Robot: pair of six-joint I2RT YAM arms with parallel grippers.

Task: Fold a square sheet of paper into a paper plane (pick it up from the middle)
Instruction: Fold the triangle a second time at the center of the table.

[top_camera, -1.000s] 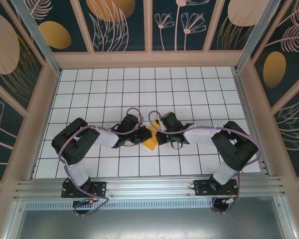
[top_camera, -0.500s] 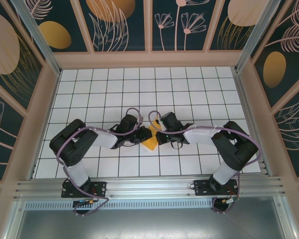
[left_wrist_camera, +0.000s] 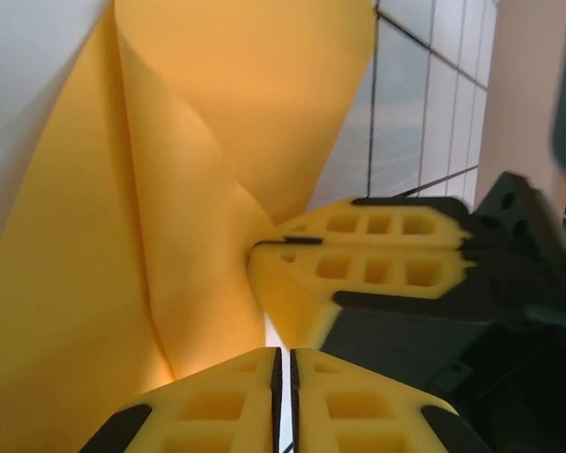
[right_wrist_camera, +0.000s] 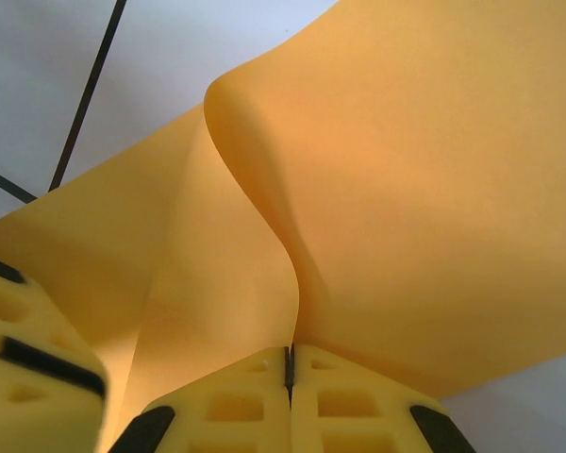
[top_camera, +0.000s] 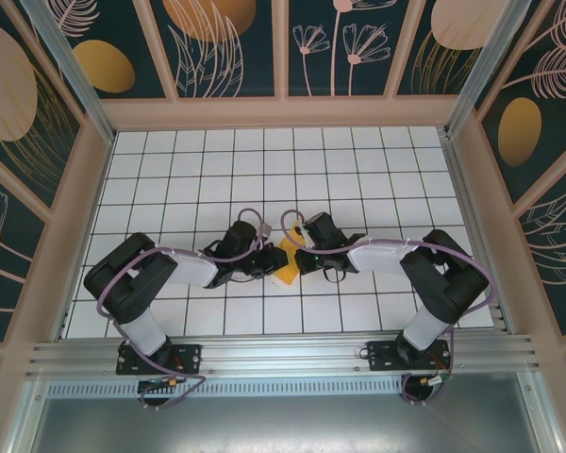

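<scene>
The square sheet of paper point(top_camera: 285, 268), thin, limp and easy to tear, is crumpled between both arms, mid-surface point(top_camera: 358, 160). The right gripper point(right_wrist_camera: 289, 353) fingers pinch one fold. The left gripper point(left_wrist_camera: 284, 357) fingers, slightly apart, are near its edge. Hold it gently near the creases.

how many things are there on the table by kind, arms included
orange paper sheet: 1
robot arms: 2, the left arm and the right arm
total: 3
</scene>
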